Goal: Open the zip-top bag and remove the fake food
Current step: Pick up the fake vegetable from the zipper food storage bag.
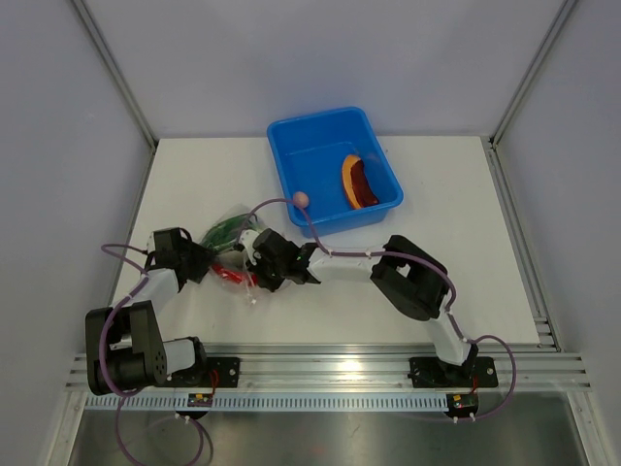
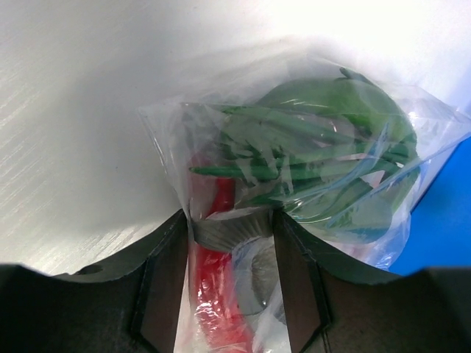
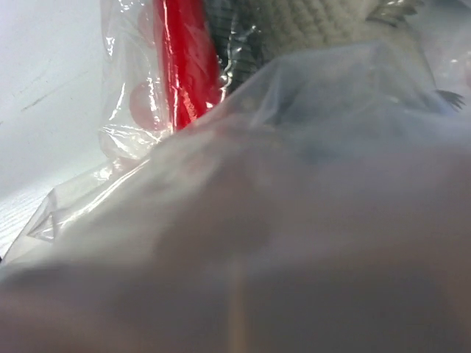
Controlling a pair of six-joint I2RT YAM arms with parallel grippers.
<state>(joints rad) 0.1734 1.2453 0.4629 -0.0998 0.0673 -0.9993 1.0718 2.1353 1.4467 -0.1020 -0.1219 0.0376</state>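
Grey wall panels on aluminium rails close in the white tabletop [image 1: 466, 194] you are working over. Seen from the table's middle, the clear, crinkly zip-top bag [image 1: 226, 240] lies at 9 o'clock. The blue plastic tub [image 1: 315, 165] sits at 12 o'clock, with a pale pink egg [image 1: 302, 200] at its near rim and an orange slice [image 1: 349, 173] inside.

Your left gripper [image 2: 230, 220] is clamped across the bag's bulk, pressing the grey fish [image 2: 228, 232], red chilli [image 2: 213, 294] and green onion [image 2: 294, 140] inside the film. Your right gripper [image 1: 254, 270] is at the bag's 3 o'clock side. Plastic smothers its camera; its jaws have met, but you cannot tell what they hold.

Watch two things. If the right side has pinched both walls rather than one lip, pulling will likely drag the whole bag instead of parting the zip. The left hold goes through slick film over hard toys, so it may slip.

The tabletop looks smooth and flat, so loose pieces could roll freely toward the edges.
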